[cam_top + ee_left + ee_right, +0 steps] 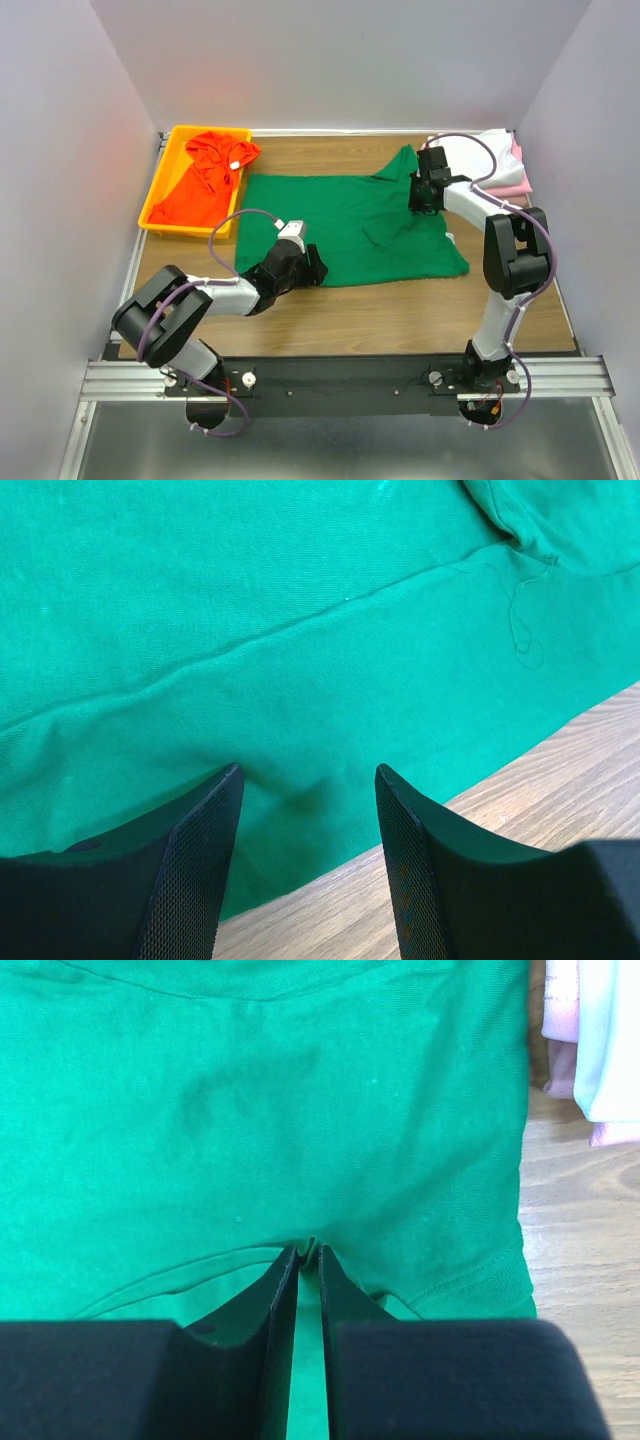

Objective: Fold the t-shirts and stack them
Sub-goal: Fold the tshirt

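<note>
The dark green t-shirt (345,225) lies spread on the wooden table (400,310). My left gripper (312,268) is open at the shirt's near left hem; in the left wrist view its fingers (200,860) straddle the hem edge of the green t-shirt (280,630). My right gripper (422,195) is shut on a pinch of the green t-shirt (300,1110) near its right sleeve, the fold showing between the fingertips (309,1251). The orange-red t-shirt (205,180) lies crumpled in the yellow tray (175,140). The white t-shirt (480,155) and pink t-shirt (505,187) lie stacked at the back right.
The yellow tray stands at the back left against the wall. White walls close in the table on three sides. Bare wood shows along the near edge in front of the green shirt. The pink and white cloth edges (590,1040) show at the right wrist view's right side.
</note>
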Available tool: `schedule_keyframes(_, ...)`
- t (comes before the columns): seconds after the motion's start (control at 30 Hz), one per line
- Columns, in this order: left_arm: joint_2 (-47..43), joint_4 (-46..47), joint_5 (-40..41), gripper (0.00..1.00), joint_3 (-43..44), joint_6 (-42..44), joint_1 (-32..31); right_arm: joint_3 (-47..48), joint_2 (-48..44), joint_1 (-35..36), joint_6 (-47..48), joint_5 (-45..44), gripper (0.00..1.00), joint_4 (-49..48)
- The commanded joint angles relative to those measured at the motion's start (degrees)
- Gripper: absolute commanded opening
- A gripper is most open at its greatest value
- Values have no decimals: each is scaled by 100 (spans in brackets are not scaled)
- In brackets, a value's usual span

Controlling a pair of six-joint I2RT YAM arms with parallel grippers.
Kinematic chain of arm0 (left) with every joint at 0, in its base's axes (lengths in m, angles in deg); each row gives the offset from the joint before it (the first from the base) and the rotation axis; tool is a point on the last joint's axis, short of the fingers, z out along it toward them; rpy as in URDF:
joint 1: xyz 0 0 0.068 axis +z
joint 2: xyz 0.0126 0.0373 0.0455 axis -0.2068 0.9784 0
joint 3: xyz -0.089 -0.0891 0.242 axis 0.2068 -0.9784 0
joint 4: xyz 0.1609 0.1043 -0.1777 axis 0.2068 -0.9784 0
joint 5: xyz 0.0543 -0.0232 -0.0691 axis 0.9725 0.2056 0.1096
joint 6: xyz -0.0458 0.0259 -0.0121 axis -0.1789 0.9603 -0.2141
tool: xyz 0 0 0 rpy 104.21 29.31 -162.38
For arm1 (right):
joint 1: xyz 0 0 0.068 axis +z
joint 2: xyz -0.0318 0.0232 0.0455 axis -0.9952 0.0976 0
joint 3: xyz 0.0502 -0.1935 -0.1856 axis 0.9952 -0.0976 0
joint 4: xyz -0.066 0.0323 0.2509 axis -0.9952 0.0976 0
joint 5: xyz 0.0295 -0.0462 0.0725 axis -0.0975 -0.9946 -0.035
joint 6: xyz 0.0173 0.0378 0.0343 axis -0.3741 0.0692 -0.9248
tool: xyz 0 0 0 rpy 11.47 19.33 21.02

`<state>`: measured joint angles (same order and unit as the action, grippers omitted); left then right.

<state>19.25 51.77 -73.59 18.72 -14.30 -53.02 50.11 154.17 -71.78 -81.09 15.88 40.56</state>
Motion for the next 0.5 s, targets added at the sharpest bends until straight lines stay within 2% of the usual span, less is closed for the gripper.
schedule_keyframes(0.0, 202, -413, -124, 64, -49, 84, -49, 197, 90, -32, 24, -81, 20, 5)
schedule_keyframes(0.13, 229, -404, -124, 64, -49, 84, -41, 224, 151, -32, 24, -55, 20, 5)
schedule_keyframes(0.23, 264, -413, -133, 64, -40, 84, -40, 259, 178, -32, 50, -37, 14, 5)
schedule_keyframes(0.47, 282, -413, -142, 64, -40, 93, -49, 381, 186, -32, 33, -73, 13, -4)
